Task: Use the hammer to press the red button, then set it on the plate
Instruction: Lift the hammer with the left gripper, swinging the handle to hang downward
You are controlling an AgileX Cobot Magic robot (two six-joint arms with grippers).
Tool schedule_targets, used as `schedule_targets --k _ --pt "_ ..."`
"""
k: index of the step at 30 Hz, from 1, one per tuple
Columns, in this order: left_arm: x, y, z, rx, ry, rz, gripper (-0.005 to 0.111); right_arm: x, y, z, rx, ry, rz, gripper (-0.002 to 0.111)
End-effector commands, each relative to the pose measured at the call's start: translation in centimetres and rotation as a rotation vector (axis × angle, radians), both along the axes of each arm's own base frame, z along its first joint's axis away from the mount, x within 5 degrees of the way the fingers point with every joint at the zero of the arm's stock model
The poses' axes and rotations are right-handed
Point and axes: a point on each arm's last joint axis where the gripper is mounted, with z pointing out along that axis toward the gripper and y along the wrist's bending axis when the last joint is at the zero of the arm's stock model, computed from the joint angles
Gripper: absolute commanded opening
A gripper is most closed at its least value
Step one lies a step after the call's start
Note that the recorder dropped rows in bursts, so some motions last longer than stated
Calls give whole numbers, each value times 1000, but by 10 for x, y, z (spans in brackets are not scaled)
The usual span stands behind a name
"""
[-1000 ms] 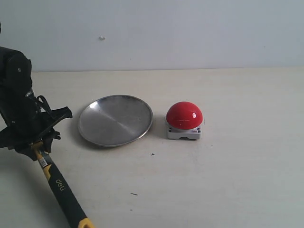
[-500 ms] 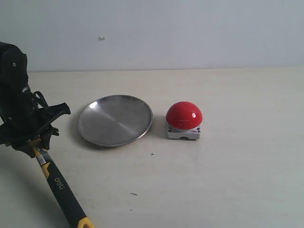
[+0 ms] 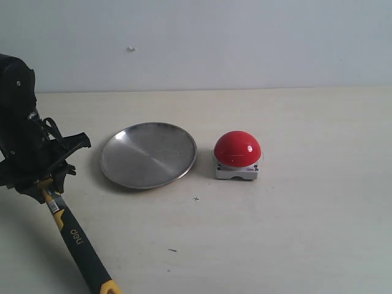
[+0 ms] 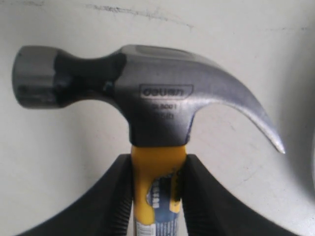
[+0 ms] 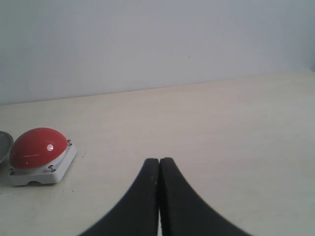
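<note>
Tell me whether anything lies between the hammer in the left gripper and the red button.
The plate lies flat on the table between the hammer, held by the left gripper, and the red button. It is shallow, so passing above it looks feasible. Nothing else visible is in the way.

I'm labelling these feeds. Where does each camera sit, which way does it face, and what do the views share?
Exterior view: off the arms, faces across the table to the wall; shows plate, red button, hammer, and the left gripper at left.
Left wrist view: on that arm's wrist, looks along the gripper clamping the hammer below its head.
Right wrist view: on the right wrist, looks past the shut right gripper toward the red button.
Shared: exterior and right wrist both show the red button.
</note>
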Motion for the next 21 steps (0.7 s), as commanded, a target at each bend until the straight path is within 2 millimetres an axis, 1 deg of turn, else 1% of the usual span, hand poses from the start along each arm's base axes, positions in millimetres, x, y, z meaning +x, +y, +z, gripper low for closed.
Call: schedule_targets --k 1,3,7,16,21 --pt "0 0 6 5 -16 -10 0 0 0 2 -17 -16 -3 0" --pt "0 2 6 24 -14 -32 0 0 0 2 -17 -16 -3 0" --pt "1 5 6 70 -14 -170 0 0 0 2 -17 -16 -3 0" --pt "2 5 6 78 -29 -184 0 0 0 2 -17 -16 -3 0" --pt "8 2 7 56 -98 -191 0 0 0 2 -17 -16 -3 0"
